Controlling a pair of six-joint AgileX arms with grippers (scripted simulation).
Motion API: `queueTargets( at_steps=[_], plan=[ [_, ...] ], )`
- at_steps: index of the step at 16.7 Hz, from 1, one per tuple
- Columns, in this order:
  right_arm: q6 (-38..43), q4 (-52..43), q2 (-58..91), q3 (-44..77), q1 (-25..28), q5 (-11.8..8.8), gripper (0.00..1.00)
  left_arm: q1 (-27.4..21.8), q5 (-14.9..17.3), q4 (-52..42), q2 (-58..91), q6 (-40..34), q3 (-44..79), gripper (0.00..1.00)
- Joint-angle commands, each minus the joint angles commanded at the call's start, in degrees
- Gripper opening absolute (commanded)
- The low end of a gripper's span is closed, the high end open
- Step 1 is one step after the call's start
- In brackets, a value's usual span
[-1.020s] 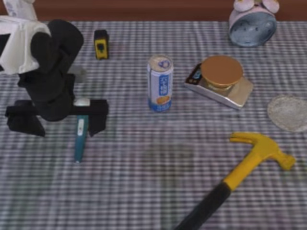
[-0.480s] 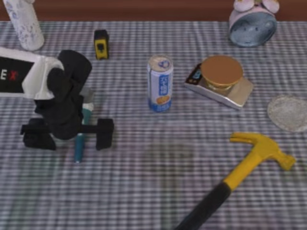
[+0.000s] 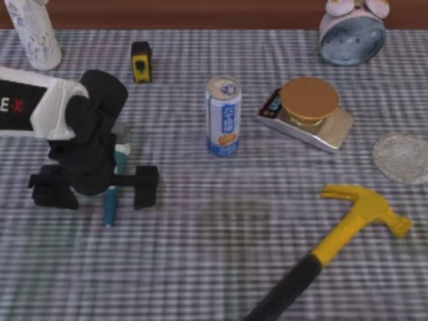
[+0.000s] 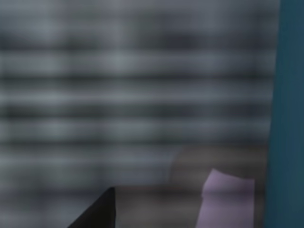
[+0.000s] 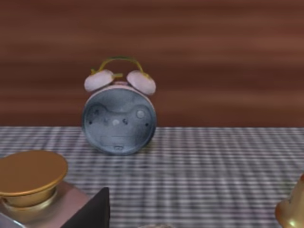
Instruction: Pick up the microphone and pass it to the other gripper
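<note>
At the left side of the table (image 3: 200,267), the left tool (image 3: 107,187) is down over the microphone (image 3: 112,200), its two black fingers spread wide, one on each side of the teal handle and neither touching it, so the tool is open. The microphone lies flat on the checked cloth with its tapered end toward the near edge; its head is hidden under the arm. In the left wrist view the teal handle (image 4: 287,114) fills one edge, close to the camera, with the cloth behind it. The right tool does not appear in the top view; the right wrist view shows only a dark finger tip (image 5: 92,211), so whether it is open or closed cannot be told. That view faces an alarm clock (image 5: 118,118) and a kitchen scale (image 5: 33,183). A drink can (image 3: 223,117) stands near the table's middle, and a yellow-and-black hammer (image 3: 334,244) lies toward the right.
</note>
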Motion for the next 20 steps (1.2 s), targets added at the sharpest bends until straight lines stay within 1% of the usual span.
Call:
queueTargets(
  at_steps=[10,11,18,19,20],
  plan=[
    [0.00,0.00,0.00,0.00,0.00,0.00,1.00,0.00,0.00,0.00,0.00,0.00,0.00,0.02],
    [0.00,0.00,0.00,0.00,0.00,0.00,1.00,0.00,0.00,0.00,0.00,0.00,0.00,0.00],
    [0.00,0.00,0.00,0.00,0.00,0.00,1.00,0.00,0.00,0.00,0.00,0.00,0.00,0.00],
    [0.00,0.00,0.00,0.00,0.00,0.00,1.00,-0.09,-1.00,-1.99,-3.82,0.70,1.38,0.00],
    [0.00,0.00,0.00,0.00,0.00,0.00,1.00,-0.09,-0.96,-1.92,-3.83,0.72,1.37,0.00]
  ],
)
